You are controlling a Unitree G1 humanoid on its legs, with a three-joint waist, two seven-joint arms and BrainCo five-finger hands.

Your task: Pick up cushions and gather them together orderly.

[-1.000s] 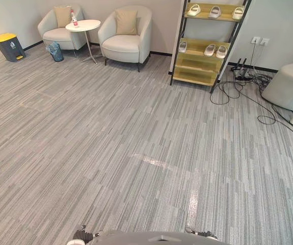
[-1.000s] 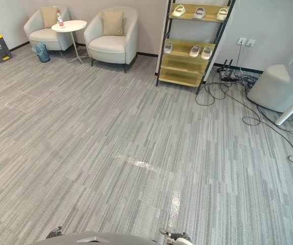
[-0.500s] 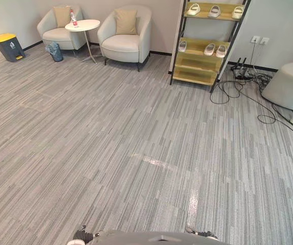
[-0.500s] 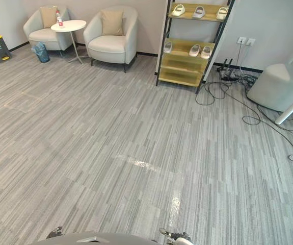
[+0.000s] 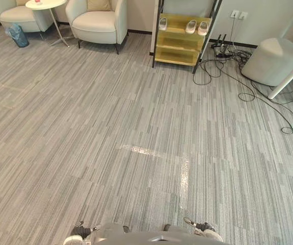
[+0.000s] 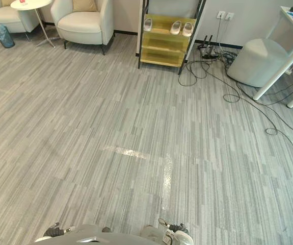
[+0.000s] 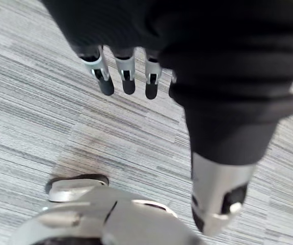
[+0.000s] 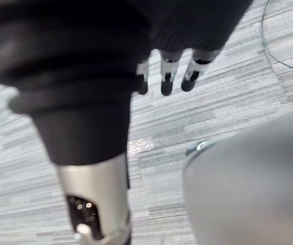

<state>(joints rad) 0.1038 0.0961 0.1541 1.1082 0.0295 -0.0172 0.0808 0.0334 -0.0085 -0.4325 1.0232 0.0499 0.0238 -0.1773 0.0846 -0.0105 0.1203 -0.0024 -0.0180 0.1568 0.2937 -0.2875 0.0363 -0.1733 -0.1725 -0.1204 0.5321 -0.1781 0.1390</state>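
A tan cushion (image 5: 99,4) leans against the back of a cream armchair (image 5: 98,23) at the far left, cut off by the view's top edge. A second cream armchair (image 5: 15,14) stands further left. My left hand (image 7: 127,76) hangs over the grey carpet, fingers straight and nothing in it. In the right wrist view my right hand (image 8: 166,76) hangs the same way, open and empty. Both hands are far from the armchairs.
A round white side table (image 5: 45,4) stands between the armchairs, with a blue bag (image 5: 18,34) beside it. A yellow shoe shelf (image 5: 182,38) stands against the far wall. Cables (image 5: 238,76), a white pouf (image 5: 271,60) and a white desk leg (image 5: 289,76) are at the right.
The whole picture has shifted: the camera has moved forward and turned right, so the armchairs and shelf sit higher and further left. Nothing in the room has moved.
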